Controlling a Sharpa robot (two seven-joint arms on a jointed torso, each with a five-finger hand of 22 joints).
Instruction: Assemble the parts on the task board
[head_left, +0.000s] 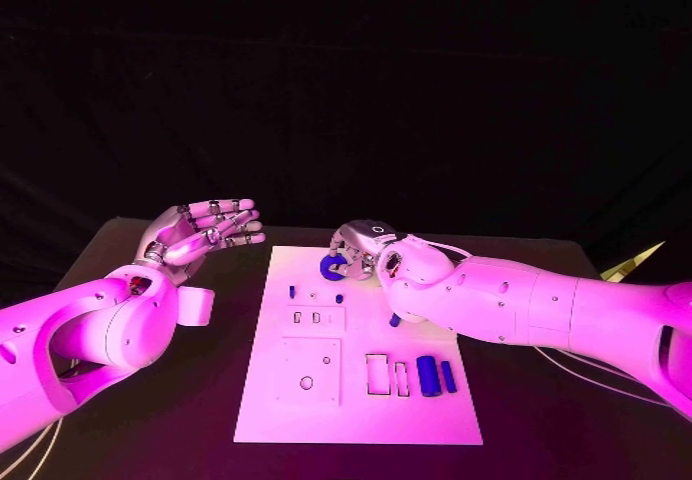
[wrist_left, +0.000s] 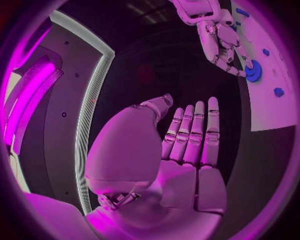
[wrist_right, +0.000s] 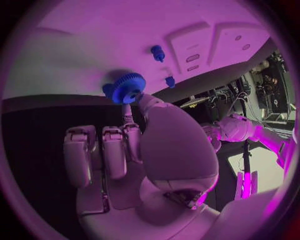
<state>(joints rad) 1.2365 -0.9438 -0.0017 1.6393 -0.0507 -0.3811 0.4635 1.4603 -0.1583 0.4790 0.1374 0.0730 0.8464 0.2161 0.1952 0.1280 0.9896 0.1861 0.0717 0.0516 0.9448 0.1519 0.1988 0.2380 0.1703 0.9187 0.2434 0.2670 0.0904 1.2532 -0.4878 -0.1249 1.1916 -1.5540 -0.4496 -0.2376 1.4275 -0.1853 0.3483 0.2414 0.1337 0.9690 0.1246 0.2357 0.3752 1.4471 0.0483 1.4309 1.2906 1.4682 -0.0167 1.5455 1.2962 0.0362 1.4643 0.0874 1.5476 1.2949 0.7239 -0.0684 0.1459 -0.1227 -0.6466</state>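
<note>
The white task board lies in the middle of the black table. My right hand hangs over the board's far end. It pinches a blue gear between the thumb and a fingertip, with the other fingers curled in beside them. Whether the gear touches the board's surface I cannot tell. My left hand is raised left of the board, palm turned toward me and empty, its fingers straight.
Two small blue pegs stand in the board below the gear, and a blue piece shows by my right forearm. Two blue cylinders lie near the board's right edge beside rectangular slots.
</note>
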